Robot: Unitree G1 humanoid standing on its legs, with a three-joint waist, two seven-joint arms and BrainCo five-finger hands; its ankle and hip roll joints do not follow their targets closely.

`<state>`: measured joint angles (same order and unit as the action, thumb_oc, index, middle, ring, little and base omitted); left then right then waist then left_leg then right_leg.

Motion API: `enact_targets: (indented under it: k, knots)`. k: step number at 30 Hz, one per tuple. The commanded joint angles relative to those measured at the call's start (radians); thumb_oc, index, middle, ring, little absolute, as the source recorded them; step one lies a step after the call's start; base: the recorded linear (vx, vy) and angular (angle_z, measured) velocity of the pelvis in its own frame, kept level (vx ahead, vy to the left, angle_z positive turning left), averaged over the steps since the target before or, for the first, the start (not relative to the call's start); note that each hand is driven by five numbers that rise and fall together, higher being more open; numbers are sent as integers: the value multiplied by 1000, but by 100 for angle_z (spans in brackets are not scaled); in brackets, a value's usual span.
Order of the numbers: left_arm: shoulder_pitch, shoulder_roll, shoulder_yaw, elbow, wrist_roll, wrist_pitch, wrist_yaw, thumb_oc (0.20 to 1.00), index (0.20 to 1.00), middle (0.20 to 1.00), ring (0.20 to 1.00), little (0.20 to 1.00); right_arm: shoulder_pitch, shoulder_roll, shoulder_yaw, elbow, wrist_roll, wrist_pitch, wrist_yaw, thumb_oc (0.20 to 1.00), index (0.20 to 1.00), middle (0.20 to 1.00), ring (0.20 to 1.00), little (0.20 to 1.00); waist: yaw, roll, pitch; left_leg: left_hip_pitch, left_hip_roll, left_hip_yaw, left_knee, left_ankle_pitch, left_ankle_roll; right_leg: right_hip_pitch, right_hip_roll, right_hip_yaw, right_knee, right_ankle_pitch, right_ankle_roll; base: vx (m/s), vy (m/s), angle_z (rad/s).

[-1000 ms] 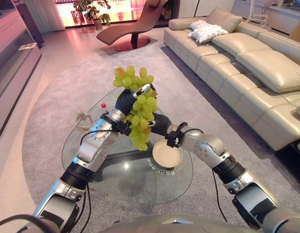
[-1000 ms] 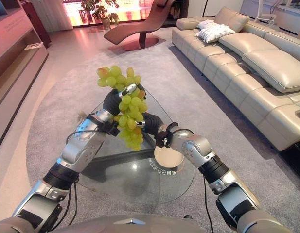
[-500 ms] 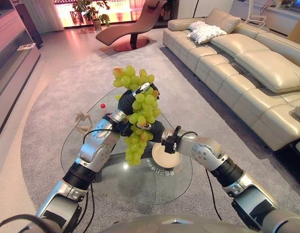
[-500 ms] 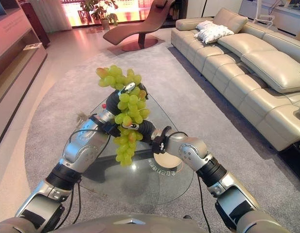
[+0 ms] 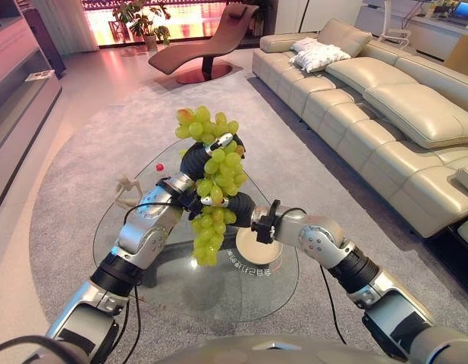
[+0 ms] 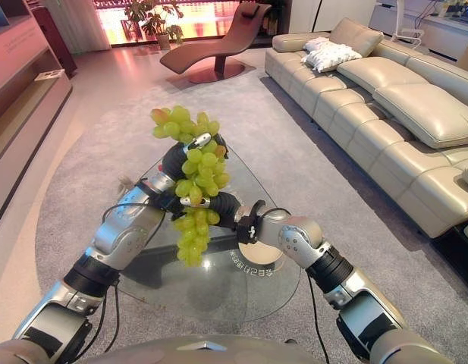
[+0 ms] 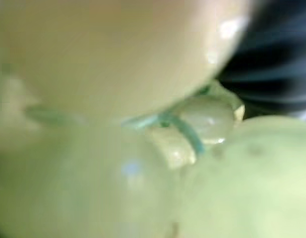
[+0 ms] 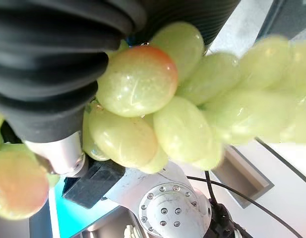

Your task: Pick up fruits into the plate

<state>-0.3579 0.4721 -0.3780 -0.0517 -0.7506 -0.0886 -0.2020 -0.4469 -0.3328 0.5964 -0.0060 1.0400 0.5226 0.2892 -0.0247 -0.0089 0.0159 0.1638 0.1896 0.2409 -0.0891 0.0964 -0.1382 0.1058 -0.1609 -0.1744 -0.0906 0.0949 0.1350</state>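
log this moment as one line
left hand: shut on grapes | right hand: beside grapes | grapes: above table | plate: empty

Rounded glass worktop [image 5: 218, 292] in front of me on a grey rug [image 5: 67, 197], cream plate [image 5: 258, 246] resting on the glass, small pale figurine [image 5: 127, 188] at its far left edge
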Motion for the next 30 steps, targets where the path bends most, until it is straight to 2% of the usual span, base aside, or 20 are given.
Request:
enact_targets:
  k: [1,9,12,13,20,30]
  knots:
    - [-166,-56,-26,26,34,-50,0,200,200,200,200,200,-56,129,48,-114,64,-38,33,200,200,200,200,200,2,-19,23,-22,-4,13,22,-41,27,29,-44,-75,45,-40,5,0,0,0]
    - [-161,-49,-23,20,30,-21,-23,200,200,200,200,200,-53,128,44,-120,65,-51,26,200,200,200,200,200,1,-17,25,-22,-4,14,22,-38,27,30,-43,-74,44,-39,3,0,0,0]
    - [-156,-47,-28,17,-19,18,-46,200,200,200,200,200,-53,124,40,-122,62,-59,27,200,200,200,200,200,1,-16,26,-23,-6,12,22,-39,28,30,-42,-72,44,-39,3,0,0,0]
    - [-154,-48,-27,18,-36,32,-57,1000,1000,1000,1000,1000,-53,123,39,-122,59,-61,27,200,200,200,200,200,0,-15,26,-23,-7,11,22,-39,29,30,-41,-72,44,-39,3,0,0,0]
    - [-145,-24,-32,14,-63,75,-146,1000,1000,1000,1000,1000,-54,107,32,-127,53,-71,23,200,200,200,200,200,1,-10,27,-23,-6,12,21,-38,29,30,-42,-71,45,-39,2,0,0,0]
    - [-121,21,-25,40,-52,174,-228,1000,1000,1000,1000,1000,-48,73,10,-129,26,-92,20,200,200,200,200,200,2,-1,25,-23,-7,14,22,-36,31,29,-42,-72,45,-38,3,0,0,0]
